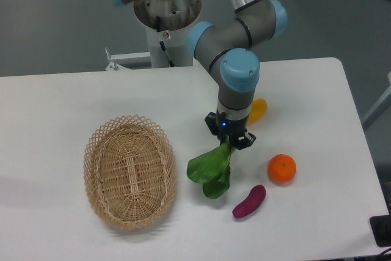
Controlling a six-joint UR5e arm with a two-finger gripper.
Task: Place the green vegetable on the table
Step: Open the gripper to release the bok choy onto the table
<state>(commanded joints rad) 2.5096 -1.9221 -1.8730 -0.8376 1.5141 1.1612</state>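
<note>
Table: large flat white rectangular tabletop (55, 102), grey floor past its far edge.
Basket: oval woven wicker basket (130, 171), left side, nothing inside.
Vegetable: floppy bright-green leafy vegetable (211, 169) dangles between basket and small purple sweet potato (249, 201).
Gripper: black two-finger gripper (228, 142) pinches its stem.
Fruit: round orange (281, 169) right; yellow fruit (258, 109) behind arm.

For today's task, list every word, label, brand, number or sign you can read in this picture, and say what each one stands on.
Readable text: none.
Small red-and-white sticker on the robot base: too small and blurred to read.
The gripper, the green vegetable, the wicker basket, the orange, the purple sweet potato and the table show no lettering.
</note>
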